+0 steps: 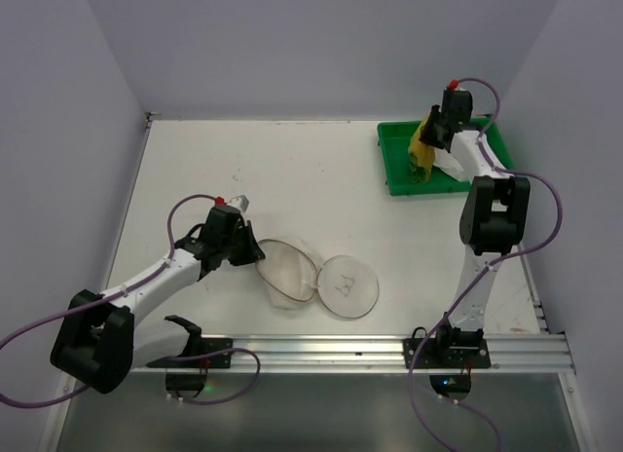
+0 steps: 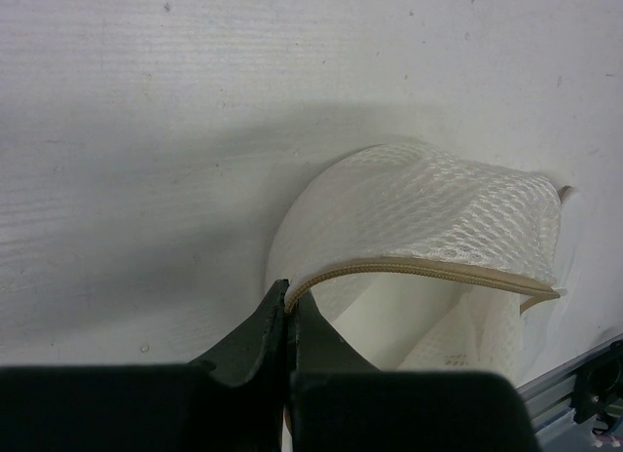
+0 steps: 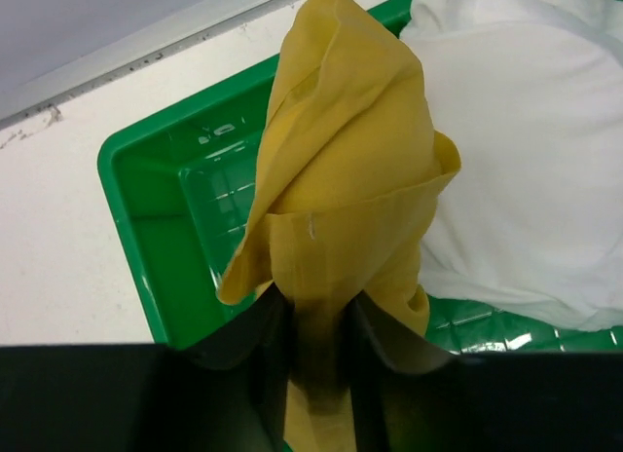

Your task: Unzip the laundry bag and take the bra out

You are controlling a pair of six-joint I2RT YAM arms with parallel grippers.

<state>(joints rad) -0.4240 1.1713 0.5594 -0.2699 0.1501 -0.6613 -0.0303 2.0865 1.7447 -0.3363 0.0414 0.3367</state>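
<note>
The laundry bag [image 1: 292, 269] lies open on the table near the front. Its cream mesh half stands up, and its flat half with the black drawing [image 1: 348, 286] lies to the right. My left gripper [image 1: 251, 249] is shut on the bag's tan zip rim [image 2: 428, 267], pinched at the fingertips [image 2: 289, 296]. The mesh bag [image 2: 419, 204] gapes open beyond them. My right gripper [image 1: 430, 137] is opening on the yellow bra [image 3: 350, 169], which is still between its fingers over the green tray [image 3: 161, 208]. The bra [image 1: 421, 152] also shows in the top view.
The green tray [image 1: 394, 174] sits at the back right of the table. A white cloth [image 3: 526, 131] lies in it beside the bra. The side walls stand close on the left and right. The metal rail [image 1: 341, 350] runs along the near edge.
</note>
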